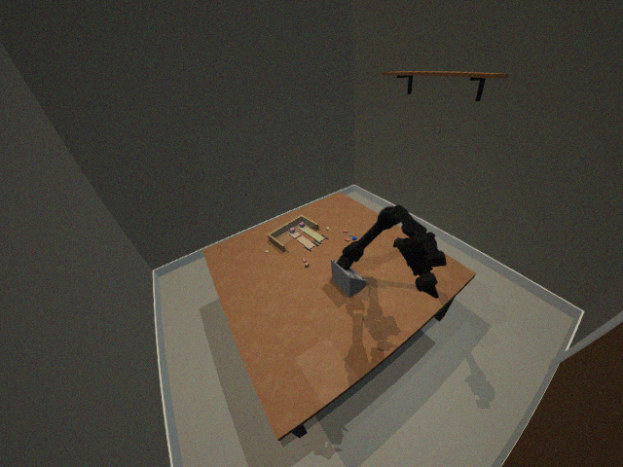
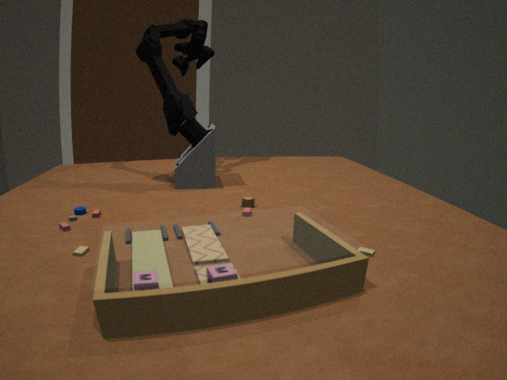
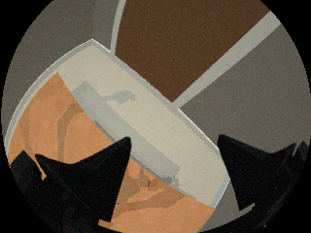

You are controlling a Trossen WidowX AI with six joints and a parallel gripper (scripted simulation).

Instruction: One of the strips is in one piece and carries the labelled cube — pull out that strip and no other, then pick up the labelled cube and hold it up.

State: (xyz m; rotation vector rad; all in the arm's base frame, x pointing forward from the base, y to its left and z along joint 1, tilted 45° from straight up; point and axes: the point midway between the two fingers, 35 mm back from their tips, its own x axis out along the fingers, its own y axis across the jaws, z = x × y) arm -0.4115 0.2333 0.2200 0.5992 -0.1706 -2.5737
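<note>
A plain pale-yellow strip lies unbroken inside the three-sided wooden frame. A pink cube marked M sits on its end by the long wall. Beside it, a zigzag-patterned strip shows as two parts with a gap: a long part and a short part. Another pink cube marked M sits on the short part. Short dark bars flank both strips. My gripper is open and empty, high above the table, far from the strips.
Outside the frame lie a blue disc, a brown cube, a pink block beside it, and pale blocks near the frame's sides. A wall shelf hangs behind the arm.
</note>
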